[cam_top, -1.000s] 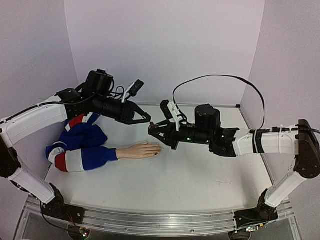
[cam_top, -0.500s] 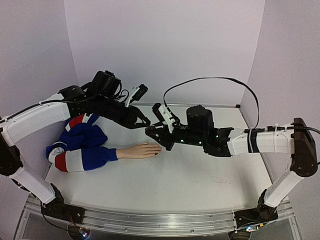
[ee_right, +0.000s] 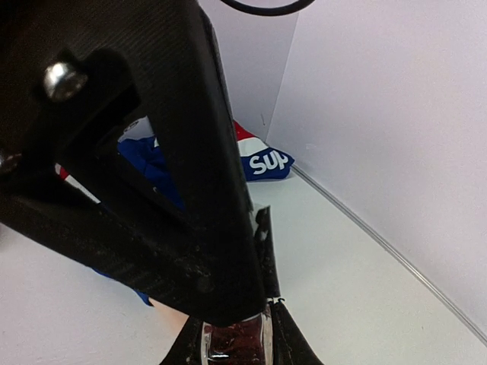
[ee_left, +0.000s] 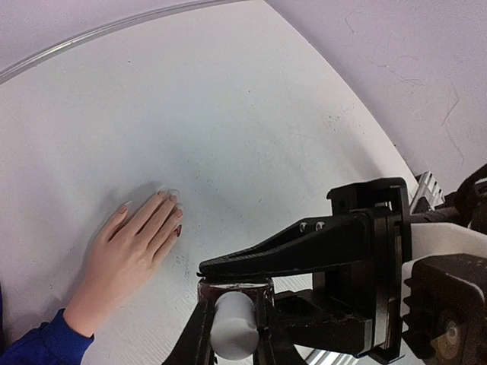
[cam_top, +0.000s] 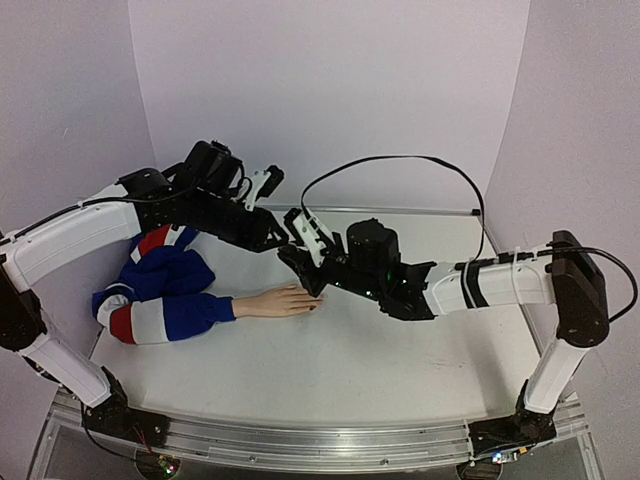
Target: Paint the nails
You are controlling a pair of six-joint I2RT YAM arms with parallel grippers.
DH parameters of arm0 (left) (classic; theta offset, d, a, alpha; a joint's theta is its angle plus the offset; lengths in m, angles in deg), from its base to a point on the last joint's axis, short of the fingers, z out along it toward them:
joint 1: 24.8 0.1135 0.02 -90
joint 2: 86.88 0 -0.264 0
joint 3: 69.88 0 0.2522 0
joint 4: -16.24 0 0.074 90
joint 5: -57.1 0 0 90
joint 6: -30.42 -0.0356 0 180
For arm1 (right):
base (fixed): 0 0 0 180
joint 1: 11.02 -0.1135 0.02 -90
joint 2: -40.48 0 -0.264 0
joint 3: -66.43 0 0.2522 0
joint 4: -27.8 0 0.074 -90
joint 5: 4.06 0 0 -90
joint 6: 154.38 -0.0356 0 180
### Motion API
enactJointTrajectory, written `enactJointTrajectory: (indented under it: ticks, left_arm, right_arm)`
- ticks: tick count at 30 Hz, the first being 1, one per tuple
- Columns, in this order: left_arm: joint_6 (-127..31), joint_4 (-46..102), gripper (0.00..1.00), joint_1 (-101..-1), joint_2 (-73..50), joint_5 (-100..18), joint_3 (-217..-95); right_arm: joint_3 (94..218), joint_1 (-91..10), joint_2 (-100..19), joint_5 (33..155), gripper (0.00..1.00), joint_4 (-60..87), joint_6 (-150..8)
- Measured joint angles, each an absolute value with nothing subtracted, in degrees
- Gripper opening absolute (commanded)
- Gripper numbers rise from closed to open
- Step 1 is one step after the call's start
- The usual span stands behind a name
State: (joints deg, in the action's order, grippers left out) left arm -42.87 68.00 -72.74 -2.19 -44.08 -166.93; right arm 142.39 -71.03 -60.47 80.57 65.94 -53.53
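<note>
White table (cam_top: 400, 340) runs wide to my right. My left gripper (ee_left: 232, 315) pinches the white cap (ee_left: 234, 338), and my right gripper (ee_right: 233, 334) clamps the polish bottle (ee_left: 228, 287), the two meeting tip to tip. Just near-left of them the mannequin hand (cam_top: 285, 300) lies flat with its nails (ee_left: 173, 199) pointing right. The far wall (cam_top: 330, 100) stands close behind.

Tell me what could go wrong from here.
The left gripper pinches the white cap and the right gripper seems to hold the polish bottle; a misaligned pull could drop it. They meet close to the mannequin hand, so spilled polish might land on its skin.
</note>
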Motion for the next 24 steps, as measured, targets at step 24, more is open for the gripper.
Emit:
enactJointTrajectory:
  ticks: [24]
  left_arm:
    - [-76.0,67.0,0.0,-72.1,-10.0,-83.4,-163.1]
  right_arm:
    - [148.8,-60.7,-64.2,162.8,0.0,85.9,-105.9]
